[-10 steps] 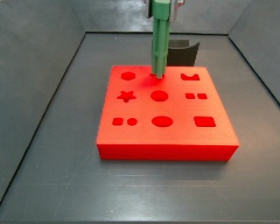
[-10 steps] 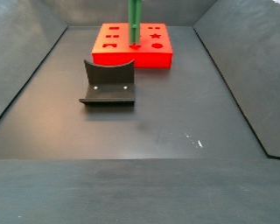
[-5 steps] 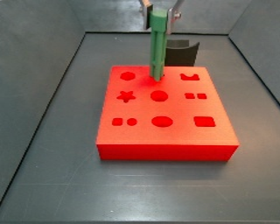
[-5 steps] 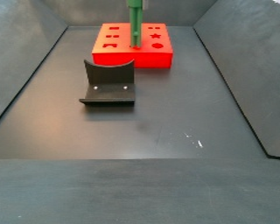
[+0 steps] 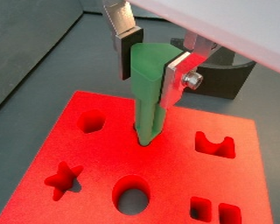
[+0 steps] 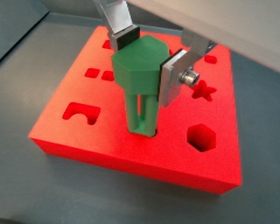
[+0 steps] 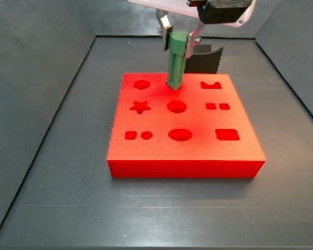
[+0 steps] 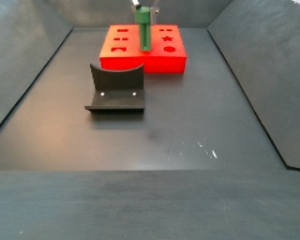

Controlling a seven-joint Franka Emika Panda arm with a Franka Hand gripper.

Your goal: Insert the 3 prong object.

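Note:
The 3 prong object [image 7: 178, 63] is a bright green peg standing upright over the red block [image 7: 186, 146]. Its lower end is down in a hole in the block's back row, as both wrist views show [image 5: 146, 114] [image 6: 139, 109]. The gripper [image 7: 180, 41] is shut on the peg's thick top end, with one silver finger [image 5: 178, 74] and one dark pad [image 5: 129, 52] on either side. The gripper [image 8: 143, 11] also shows at the top edge of a side view, above the peg [image 8: 145, 36] and the block [image 8: 121, 62].
The red block has several shaped holes, among them a star [image 7: 141, 107], a round one [image 7: 178, 106] and an oval [image 7: 182, 136]. The dark fixture [image 8: 115, 89] stands on the floor beside the block. Grey walls enclose the dark floor [image 8: 178, 141].
The gripper has come down into view with the peg. The peg stands lower and less of it shows above the block.

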